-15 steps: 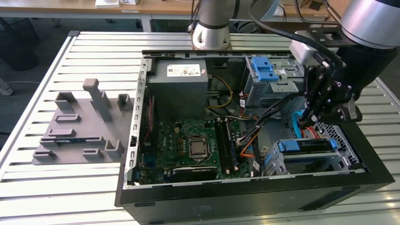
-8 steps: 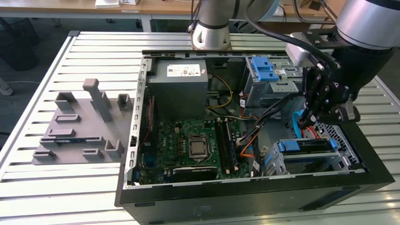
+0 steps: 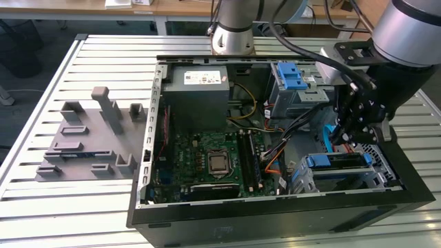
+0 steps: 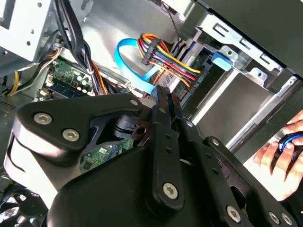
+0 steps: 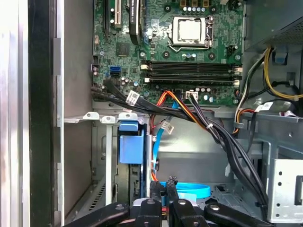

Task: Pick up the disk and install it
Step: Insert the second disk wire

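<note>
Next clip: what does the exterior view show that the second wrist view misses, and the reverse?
Exterior view alone: the slatted table, a grey fixture block at the view's left, the power-supply box, the processor socket, and the arm's gripper lowered into the case above the drive cage.

Second wrist view alone: a person's hand outside the case, and a multicoloured cable connector.

Both: the gripper, the open computer case, the blue flat cable.

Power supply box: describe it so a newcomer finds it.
Look inside the open black computer case on the slatted table. In its far corner toward the exterior view's left, beyond the green motherboard, sits the power supply box. Only it is a plain grey block with a white sticker.
</note>
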Robot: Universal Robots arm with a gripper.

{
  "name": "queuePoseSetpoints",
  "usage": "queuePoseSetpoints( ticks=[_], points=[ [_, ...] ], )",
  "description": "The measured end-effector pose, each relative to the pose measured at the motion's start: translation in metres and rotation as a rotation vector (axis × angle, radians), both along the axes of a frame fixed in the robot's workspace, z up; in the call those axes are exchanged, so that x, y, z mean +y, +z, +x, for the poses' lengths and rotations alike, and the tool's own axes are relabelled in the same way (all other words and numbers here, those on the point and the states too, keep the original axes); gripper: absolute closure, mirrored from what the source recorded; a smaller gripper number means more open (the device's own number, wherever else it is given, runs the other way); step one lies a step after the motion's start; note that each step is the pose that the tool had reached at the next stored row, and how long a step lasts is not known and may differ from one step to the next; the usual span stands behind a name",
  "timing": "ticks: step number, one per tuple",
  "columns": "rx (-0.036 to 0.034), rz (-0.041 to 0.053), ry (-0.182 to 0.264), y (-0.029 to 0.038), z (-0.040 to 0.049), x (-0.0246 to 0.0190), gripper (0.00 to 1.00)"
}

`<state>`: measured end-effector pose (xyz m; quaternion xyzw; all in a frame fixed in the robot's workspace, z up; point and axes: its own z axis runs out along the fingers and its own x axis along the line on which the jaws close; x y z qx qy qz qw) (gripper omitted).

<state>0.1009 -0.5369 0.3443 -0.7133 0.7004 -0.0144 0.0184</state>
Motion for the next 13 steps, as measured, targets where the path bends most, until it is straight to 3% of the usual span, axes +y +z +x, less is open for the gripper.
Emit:
queuePoseSetpoints(
  ticks=[7,9,13],
  points=[
    [-0.0158,0.0077,0.000,-0.0001,-0.0044,-0.0024,0.84],
    [-0.0255,0.0094,0.001,-0.0005,-0.0048,-0.0034,0.84],
    [-0.0367,0.0123,0.002,-0.0026,-0.0049,-0.0087,0.84]
  ],
)
